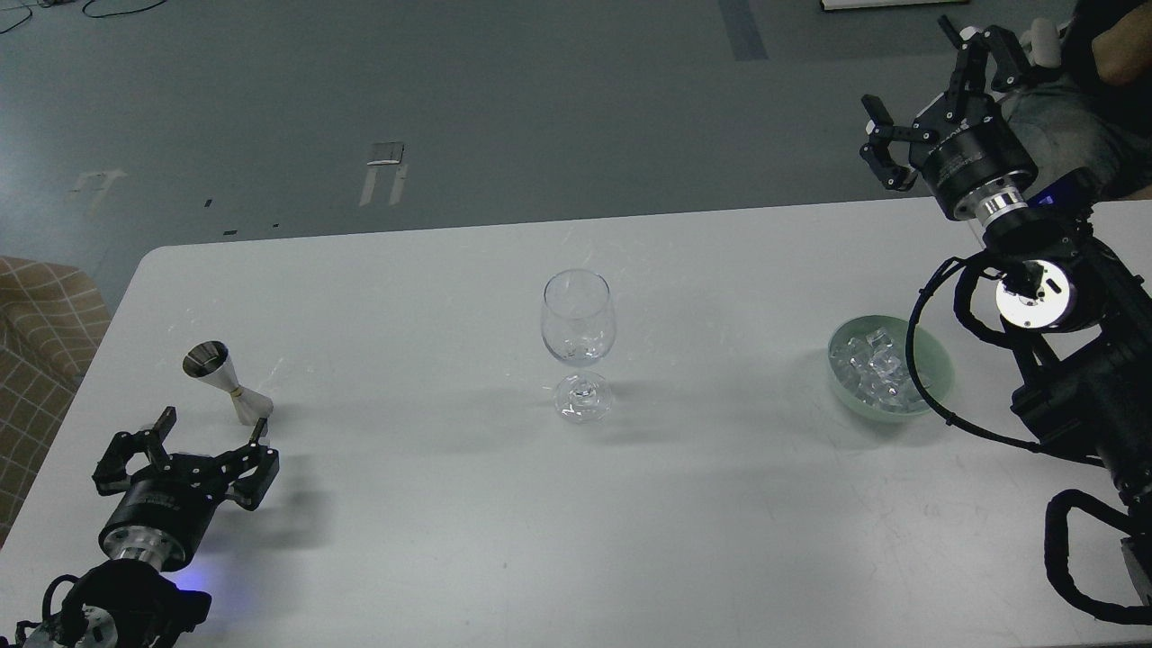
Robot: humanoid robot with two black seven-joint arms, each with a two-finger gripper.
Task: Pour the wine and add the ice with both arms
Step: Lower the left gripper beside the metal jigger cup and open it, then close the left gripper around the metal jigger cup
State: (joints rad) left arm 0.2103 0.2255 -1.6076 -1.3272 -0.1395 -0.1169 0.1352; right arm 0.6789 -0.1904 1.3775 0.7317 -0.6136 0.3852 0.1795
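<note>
An empty clear wine glass [578, 342] stands upright mid-table. A steel jigger [225, 382] stands at the left. A pale green bowl [936, 360] at the right holds a heap of clear ice cubes [871, 369]. My left gripper [186, 447] is open and empty, low over the table just in front of the jigger. My right gripper [931, 94] is open and empty, raised beyond the table's far right edge, well above and behind the bowl.
The white table [450, 522] has its far edge at the back and a rounded left corner. A checked chair [36, 342] stands off the left side. A person's arm [1116, 45] shows at the top right. A black cable [927, 360] loops over the bowl.
</note>
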